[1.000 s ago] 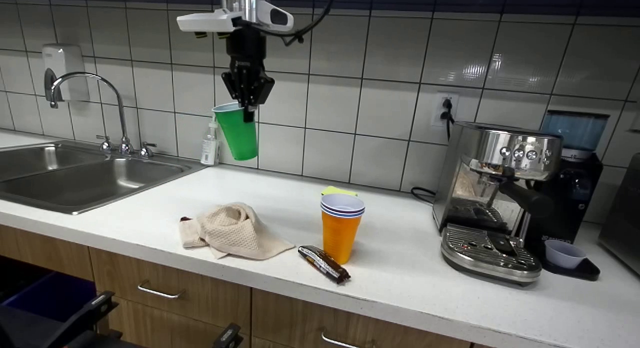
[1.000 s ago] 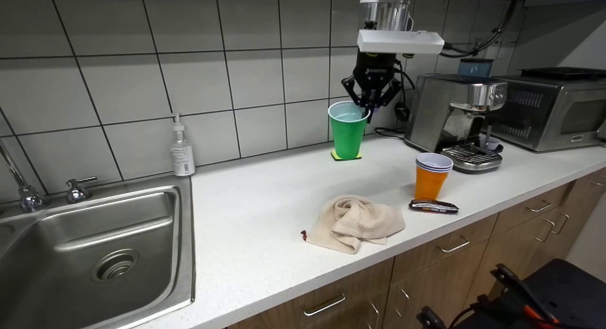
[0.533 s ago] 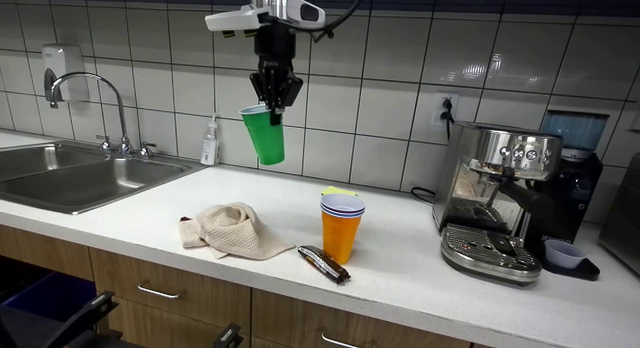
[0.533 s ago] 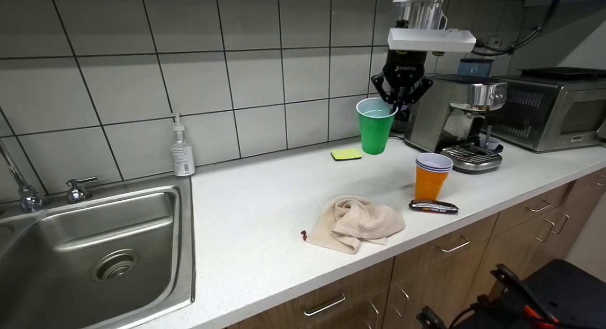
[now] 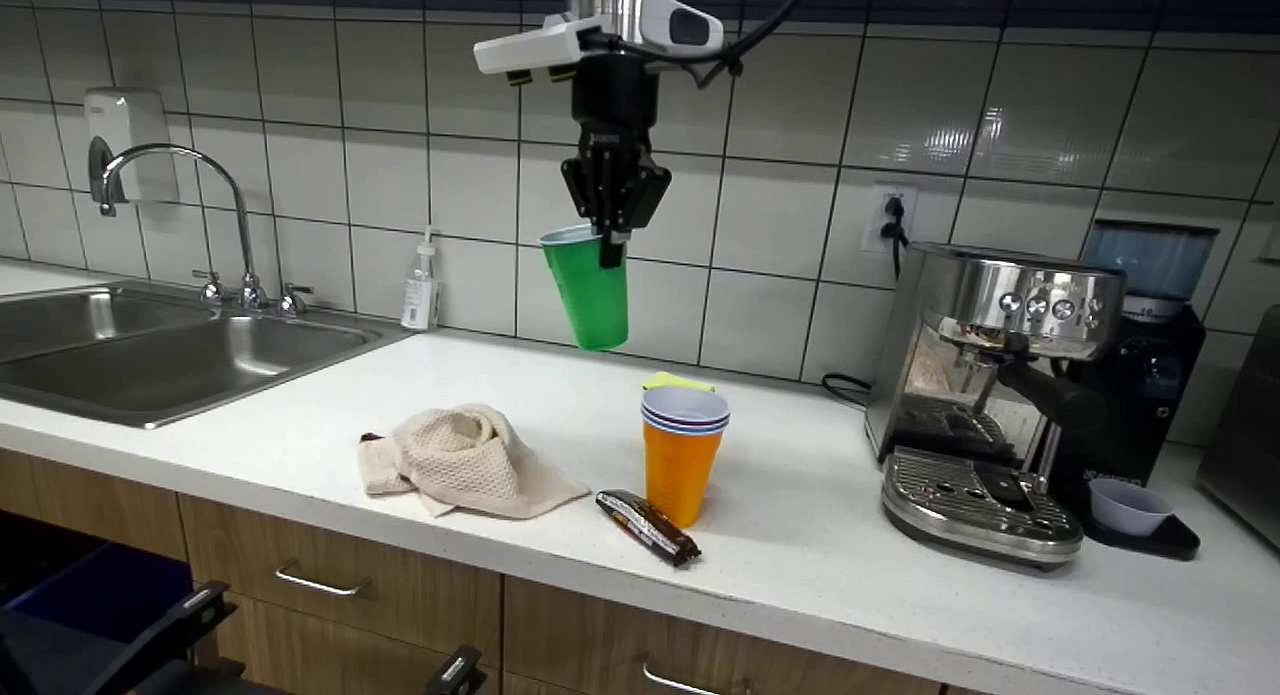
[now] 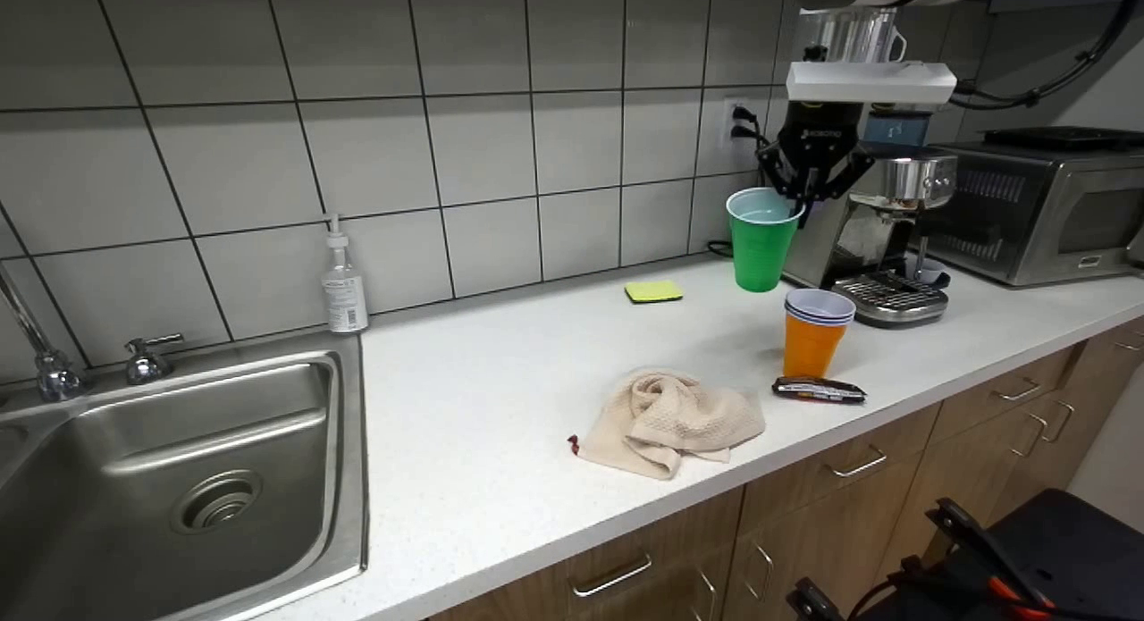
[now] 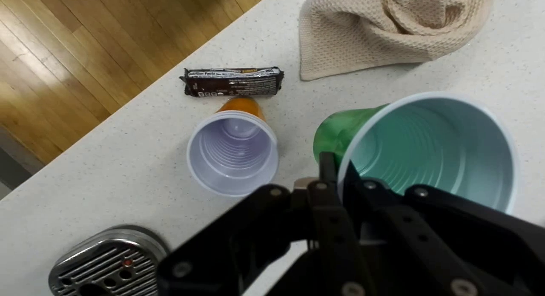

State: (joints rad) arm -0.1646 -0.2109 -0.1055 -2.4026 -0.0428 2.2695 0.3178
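A green plastic cup [image 5: 590,300] with a pale inside hangs above the counter, tilted a little. My gripper [image 7: 340,172] is shut on its rim, one finger inside the cup and one outside, as the wrist view shows. Both exterior views show the cup's base off the counter. Close by, a stack of orange cups [image 6: 813,344] stands upright on the counter, mouth up; its pale inside shows in the wrist view. A brown wrapped bar [image 7: 234,82] lies against the foot of the stack. To one side is a crumpled beige towel [image 5: 470,462].
A yellow sponge [image 6: 653,290] lies near the tiled wall. An espresso machine [image 5: 1000,395] and a microwave [image 6: 1037,210] occupy one end of the counter. Toward the opposite end are a steel sink [image 6: 349,442] and a soap bottle [image 6: 344,290].
The gripper has carried the green cup rightward in both exterior views, away from the sink and closer to the orange stack. In an exterior view the sponge has come out from behind it.
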